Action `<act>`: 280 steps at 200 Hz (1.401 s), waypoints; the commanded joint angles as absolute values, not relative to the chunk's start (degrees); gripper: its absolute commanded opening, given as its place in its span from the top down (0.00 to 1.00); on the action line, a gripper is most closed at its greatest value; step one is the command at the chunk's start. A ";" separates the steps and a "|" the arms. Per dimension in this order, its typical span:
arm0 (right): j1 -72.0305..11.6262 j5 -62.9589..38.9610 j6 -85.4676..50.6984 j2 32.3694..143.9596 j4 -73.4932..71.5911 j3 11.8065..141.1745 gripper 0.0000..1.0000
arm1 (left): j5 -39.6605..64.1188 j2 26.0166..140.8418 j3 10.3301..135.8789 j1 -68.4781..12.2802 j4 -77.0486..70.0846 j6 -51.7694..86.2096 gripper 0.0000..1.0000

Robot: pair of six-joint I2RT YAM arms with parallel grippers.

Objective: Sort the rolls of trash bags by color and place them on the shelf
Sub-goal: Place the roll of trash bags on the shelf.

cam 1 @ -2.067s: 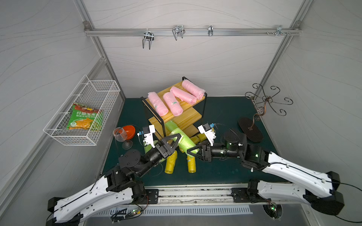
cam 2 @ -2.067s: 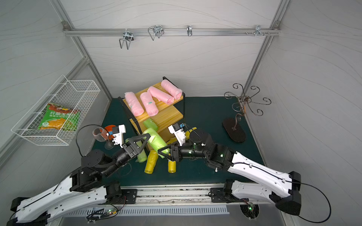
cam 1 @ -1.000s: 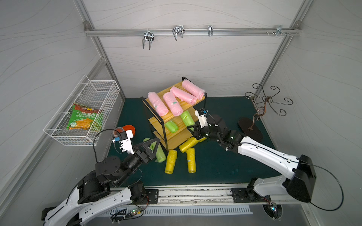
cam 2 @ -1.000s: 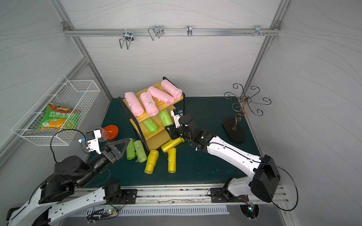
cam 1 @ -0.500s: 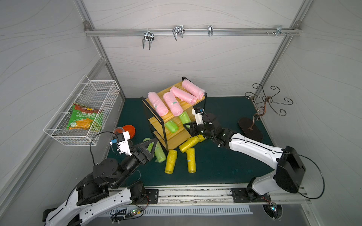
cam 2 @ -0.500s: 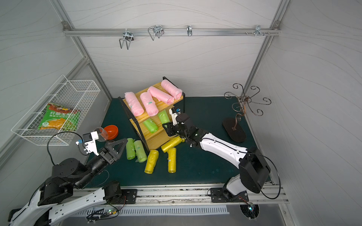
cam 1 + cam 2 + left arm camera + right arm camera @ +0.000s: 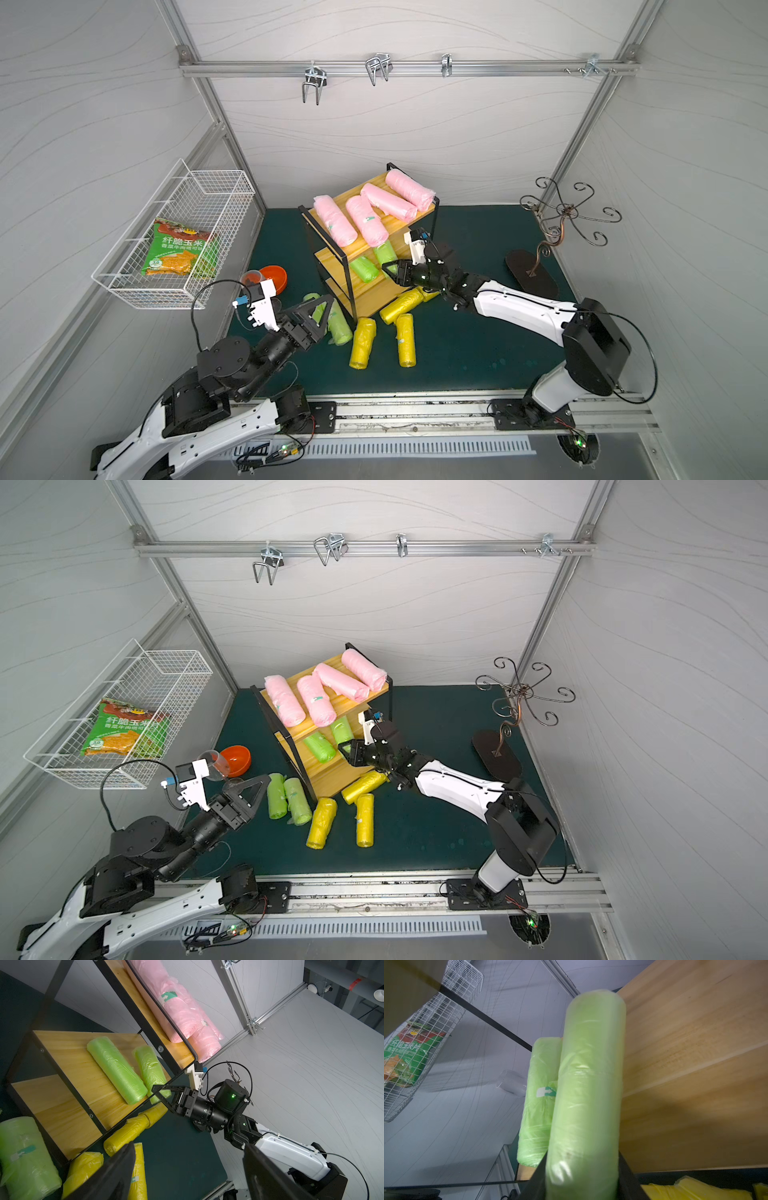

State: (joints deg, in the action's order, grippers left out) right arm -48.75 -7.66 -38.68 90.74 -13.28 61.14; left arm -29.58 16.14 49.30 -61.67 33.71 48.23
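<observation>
The shelf (image 7: 370,296) stands at the back of the green mat with several pink rolls (image 7: 365,220) on its top board. My right gripper (image 7: 392,270) is shut on a lime green roll (image 7: 384,252) that lies on the middle board beside another green roll (image 7: 363,268). In the right wrist view the held roll (image 7: 589,1084) fills the space between the fingers, with its neighbour (image 7: 537,1105) touching it. My left gripper (image 7: 320,307) hangs open over two green rolls (image 7: 337,324) on the mat. Several yellow rolls (image 7: 361,343) lie at the shelf's foot.
A white wire basket (image 7: 216,183) with a snack packet hangs on the left wall. An orange bowl (image 7: 276,275) and a clear glass (image 7: 249,276) sit left of the shelf. A black hook stand (image 7: 532,274) stands at the right, behind my right arm.
My right arm carried the green roll from in front of the shelf onto the middle board and has slid it left, toward the other green roll. My left arm drew back to the left.
</observation>
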 commanded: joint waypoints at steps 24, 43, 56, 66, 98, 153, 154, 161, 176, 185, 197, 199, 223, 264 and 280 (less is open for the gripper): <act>-47.83 -10.50 -39.02 91.55 -12.52 66.61 1.00 | -30.24 15.55 49.70 -61.96 32.17 48.13 0.14; -47.02 -12.14 -38.63 92.94 -11.07 68.24 1.00 | -30.32 15.77 49.77 -61.96 31.99 47.96 0.14; -46.53 -13.29 -38.66 94.08 -10.09 69.41 1.00 | -30.41 15.91 49.83 -61.98 32.08 47.81 0.14; -46.34 -14.03 -38.66 95.02 -9.38 70.16 1.00 | -30.36 15.94 49.79 -61.96 32.10 47.86 0.14; -46.17 -16.17 -38.70 97.21 -8.33 71.85 1.00 | -30.50 16.21 49.83 -61.96 32.09 47.89 0.14; -46.11 -16.44 -37.95 96.23 -6.19 71.70 0.59 | -30.67 16.58 49.84 -61.96 32.49 47.84 0.14; -46.08 -16.44 -37.87 96.19 -6.13 71.71 0.59 | -30.67 16.55 49.84 -61.96 32.42 47.87 0.14; -46.21 -16.27 -37.63 95.68 -5.54 71.62 0.56 | -30.61 16.59 49.84 -61.96 32.34 47.82 0.14; -46.17 -15.63 -36.72 94.54 -4.25 71.42 0.48 | -30.60 16.87 49.76 -61.96 32.26 47.90 0.12; -46.20 -14.71 -36.16 93.76 -2.78 71.51 0.44 | -30.52 17.18 49.74 -61.96 32.25 48.06 0.11; -46.17 -13.86 -35.07 92.80 -1.34 71.54 0.40 | -30.41 17.60 49.75 -61.96 32.26 48.09 0.10; -46.22 -13.62 -34.94 92.59 -1.15 71.52 0.39 | -30.41 17.65 49.79 -62.01 32.32 48.08 0.10; -46.06 -12.17 -33.64 90.60 0.90 71.51 0.32 | -30.32 18.57 49.90 -62.01 32.25 48.10 0.07; -46.01 -11.12 -32.24 86.58 4.57 70.55 0.30 | -30.89 20.36 50.93 -61.96 35.19 47.44 0.06; -45.97 -10.41 -32.15 84.06 5.93 68.91 0.30 | -31.37 21.20 51.20 -61.96 37.97 47.20 0.07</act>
